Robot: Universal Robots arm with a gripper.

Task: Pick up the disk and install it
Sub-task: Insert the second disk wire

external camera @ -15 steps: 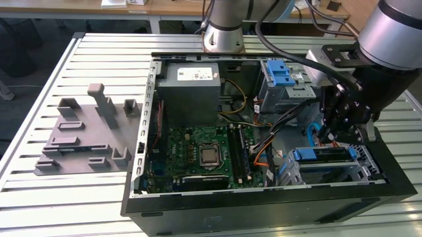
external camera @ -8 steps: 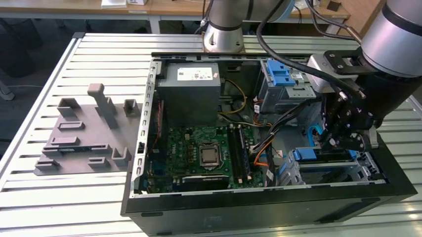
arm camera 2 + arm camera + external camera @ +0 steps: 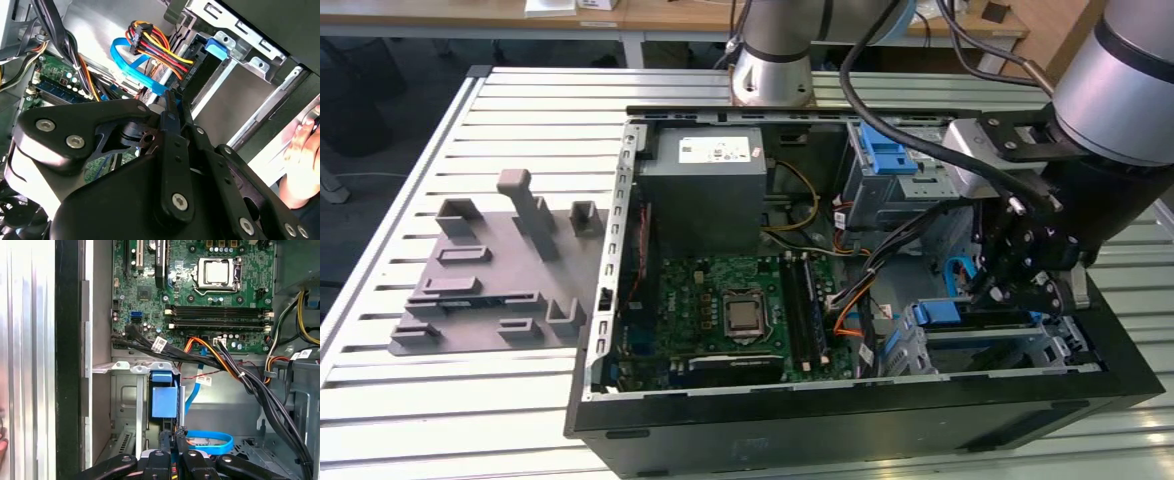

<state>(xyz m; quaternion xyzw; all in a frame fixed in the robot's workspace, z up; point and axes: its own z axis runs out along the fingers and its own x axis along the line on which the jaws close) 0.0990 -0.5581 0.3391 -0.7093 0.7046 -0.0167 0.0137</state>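
The robot arm's gripper (image 3: 1014, 290) hung inside the open computer case (image 3: 854, 420) on the slatted bench (image 3: 400, 400), low over the silver drive cage (image 3: 1047, 355) at the corner of the case farthest from the grey power supply box (image 3: 707, 185). Its jaws stood nearly together, with nothing held between them, seen in both wrist views; the tips were at the end of the disk (image 3: 164, 401), whose blue carrier bracket sat in the cage slot directly beneath the jaws. The disk stood on edge, its long axis running down into the cage and away from the gripper, so the line from jaws to slot was nearly straight down. How deeply it was seated could not be told. A loose blue data cable (image 3: 210, 440) curled just beside the cage, on its inner side, toward the end away from the motherboard (image 3: 720, 310). A person's hand (image 3: 302, 145) rested outside the case, near the cage wall.
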